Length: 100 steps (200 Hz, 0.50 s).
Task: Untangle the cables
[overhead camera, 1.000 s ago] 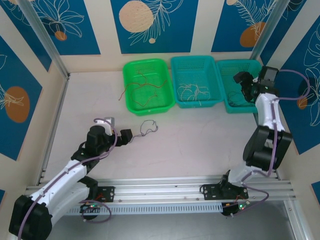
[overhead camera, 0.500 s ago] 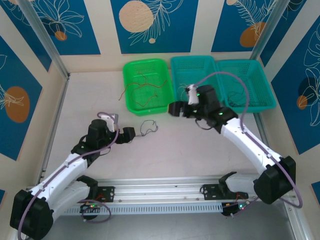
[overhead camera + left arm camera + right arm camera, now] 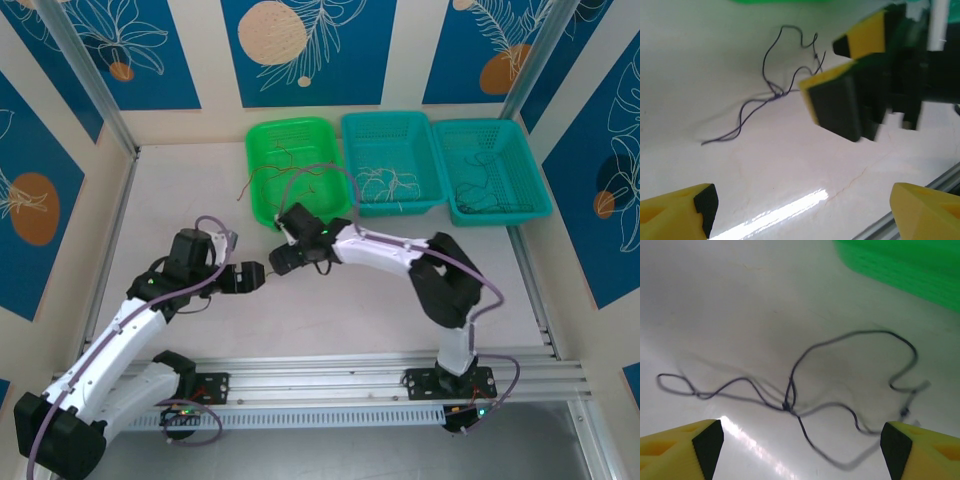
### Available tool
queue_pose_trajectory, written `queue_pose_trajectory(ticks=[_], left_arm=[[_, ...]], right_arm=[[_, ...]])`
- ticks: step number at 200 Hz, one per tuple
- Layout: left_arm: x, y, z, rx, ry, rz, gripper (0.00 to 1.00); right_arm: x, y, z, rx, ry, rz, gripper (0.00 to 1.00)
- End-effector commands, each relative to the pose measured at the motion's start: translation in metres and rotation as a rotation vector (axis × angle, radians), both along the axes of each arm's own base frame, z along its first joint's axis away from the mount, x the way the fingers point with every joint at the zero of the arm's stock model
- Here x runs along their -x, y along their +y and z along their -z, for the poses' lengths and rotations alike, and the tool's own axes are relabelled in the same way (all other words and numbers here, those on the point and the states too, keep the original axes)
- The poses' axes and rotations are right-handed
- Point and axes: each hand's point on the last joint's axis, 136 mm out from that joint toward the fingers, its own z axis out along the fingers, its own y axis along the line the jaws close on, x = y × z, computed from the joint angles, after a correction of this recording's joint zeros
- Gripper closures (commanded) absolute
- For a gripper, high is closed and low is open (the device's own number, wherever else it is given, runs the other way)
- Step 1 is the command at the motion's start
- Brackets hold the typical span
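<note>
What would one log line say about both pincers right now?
left pincer: open | right pincer: open, over dark wire | dark wire: tangled, on table, not held

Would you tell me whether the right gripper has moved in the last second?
Yes: the right gripper swung left from the rightmost teal basket to near the green basket.

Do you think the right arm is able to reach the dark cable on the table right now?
Probably yes: the right gripper hangs open just above the dark cable, which lies uncovered on the table. The left gripper is near, though beside it.
</note>
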Motion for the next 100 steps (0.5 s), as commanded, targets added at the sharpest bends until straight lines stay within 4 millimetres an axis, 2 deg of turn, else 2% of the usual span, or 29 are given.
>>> queue_pose_trajectory(ticks=[1, 30, 61, 71, 100], left_arm=[[0.012, 0.004, 0.003, -0.025, 0.030, 0.029, 0.10], [0.009, 0.003, 0.002, -0.023, 0.009, 0.033, 0.09], [0.006, 0.003, 0.003, -0.018, -0.004, 0.026, 0.09], [0.005, 0.002, 0.004, -0.015, -0.005, 0.023, 0.09], [0.005, 0.002, 0.002, -0.010, -0.011, 0.020, 0.08]], right_arm=[[-0.011, 0.005, 0.021, 0.105, -0.050, -0.077, 0.15], [-0.008, -0.005, 0.057, 0.210, 0.017, -0.135, 0.15], [0.014, -0.009, 0.075, 0.211, 0.114, -0.188, 0.23], [0.020, -0.010, 0.079, 0.222, 0.123, -0.194, 0.29], [0.028, -0.017, 0.088, 0.263, 0.134, -0.176, 0.56]])
